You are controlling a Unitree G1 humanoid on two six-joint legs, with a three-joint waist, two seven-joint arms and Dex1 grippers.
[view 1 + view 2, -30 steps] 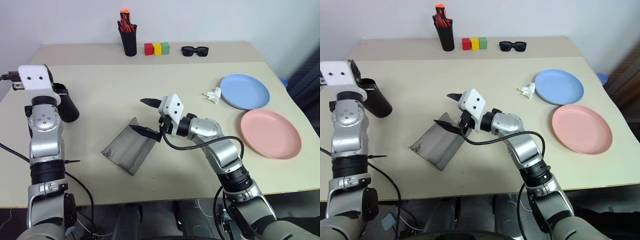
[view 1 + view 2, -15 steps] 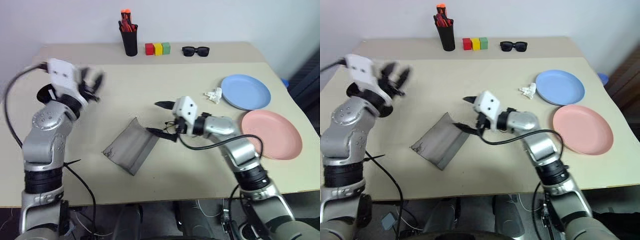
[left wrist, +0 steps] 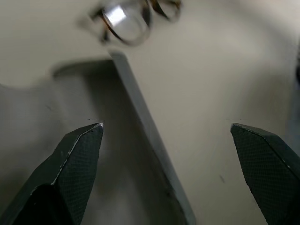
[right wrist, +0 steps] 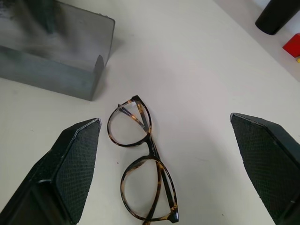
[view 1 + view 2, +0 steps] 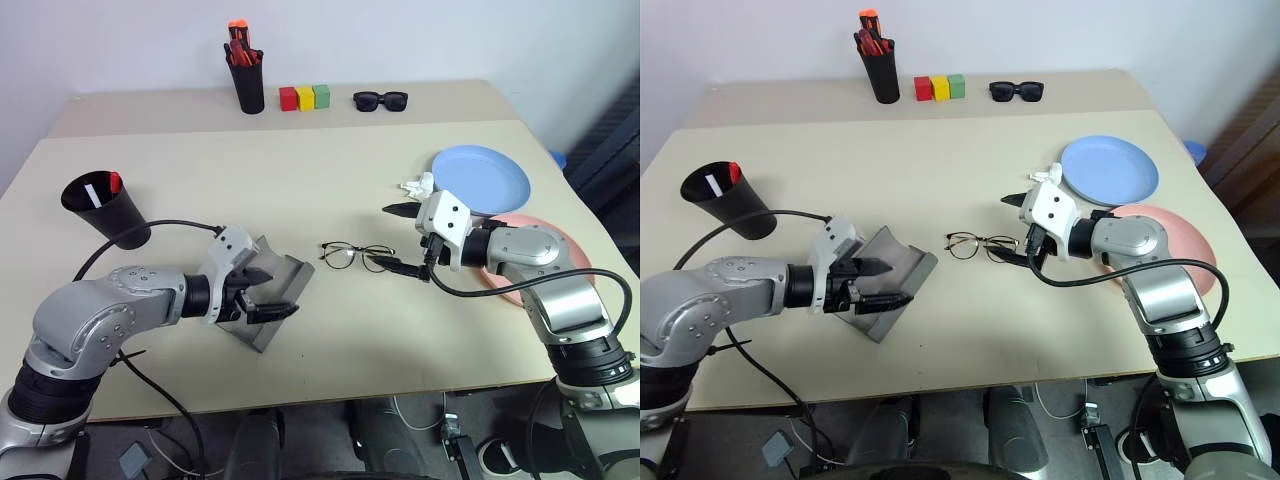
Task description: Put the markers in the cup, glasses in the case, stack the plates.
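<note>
Glasses: the glasses (image 5: 356,255) lay folded on the table (image 5: 330,160), between the two grippers and just beside the case; not yet cased.
Case: the grey case (image 5: 272,296) lay open on the table near the front edge, with nothing visible inside it.
Markers: two markers (image 5: 103,184), one white and one red, stood inside the black cup (image 5: 105,208) at the table's left side; this step was judged done.
Plates: the blue plate (image 5: 482,177) and the pink plate (image 5: 545,262) lay side by side at the right, overlapping at most at their rims; stacking remained.
Left gripper: the left gripper (image 5: 262,294) hovered over the case, jaws spread wide, holding nothing.
Right gripper: the right gripper (image 5: 404,238) was just right of the glasses, jaws wide apart, empty.
Progress: one of three steps was judged complete; the glasses and plates were left.
</note>
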